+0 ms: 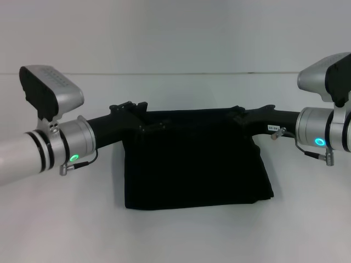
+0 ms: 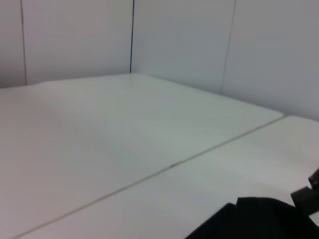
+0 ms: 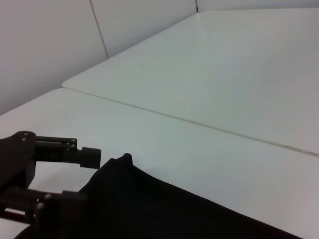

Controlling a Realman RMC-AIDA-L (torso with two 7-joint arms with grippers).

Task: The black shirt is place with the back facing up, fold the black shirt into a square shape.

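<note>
The shirt [image 1: 192,161] lies mid-table, already folded to a rough rectangle, its long axis running left to right. Both grippers sit at its far edge: the left gripper [image 1: 131,112] at the far-left corner, the right gripper [image 1: 247,116] at the far-right corner, equally close. Whether the right one is clamped on cloth I cannot tell; the left one is open. Any next fold would probably come toward the near edge. No readable brand or writing shows on the shirt.

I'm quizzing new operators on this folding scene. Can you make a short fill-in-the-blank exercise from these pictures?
1. The black shirt lies on a ____ table.
2. The left gripper and right gripper are both at the shirt's ____ edge.
3. The ring light on the left arm's wrist glows ____.

Missing words: white; far; green
</note>
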